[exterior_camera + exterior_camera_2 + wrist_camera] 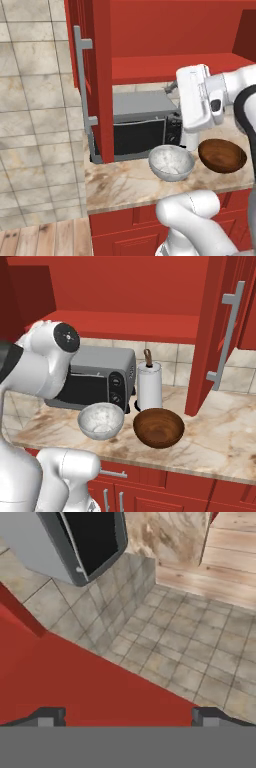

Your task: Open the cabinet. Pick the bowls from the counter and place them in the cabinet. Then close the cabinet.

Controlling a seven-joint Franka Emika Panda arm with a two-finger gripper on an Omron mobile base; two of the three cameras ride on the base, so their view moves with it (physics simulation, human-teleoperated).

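Marble bowl (pixel 171 162) and wood bowl (pixel 222 155) sit side by side on the worktop (pixel 120 187), below the gripper (pixel 128 716) (spread wide, holding nothing) at the open cabinet (pixel 165 35).

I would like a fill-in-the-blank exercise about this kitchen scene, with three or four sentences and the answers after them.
1. Both doors of the cabinet stand ____.
2. The marble-look bowl and the wooden bowl both rest on the ____.
3. Behind the wooden bowl stands a roll of paper ____.
4. The grey appliance behind the marble-look bowl is a ____.

Missing words: open; counter; towels; toaster oven.
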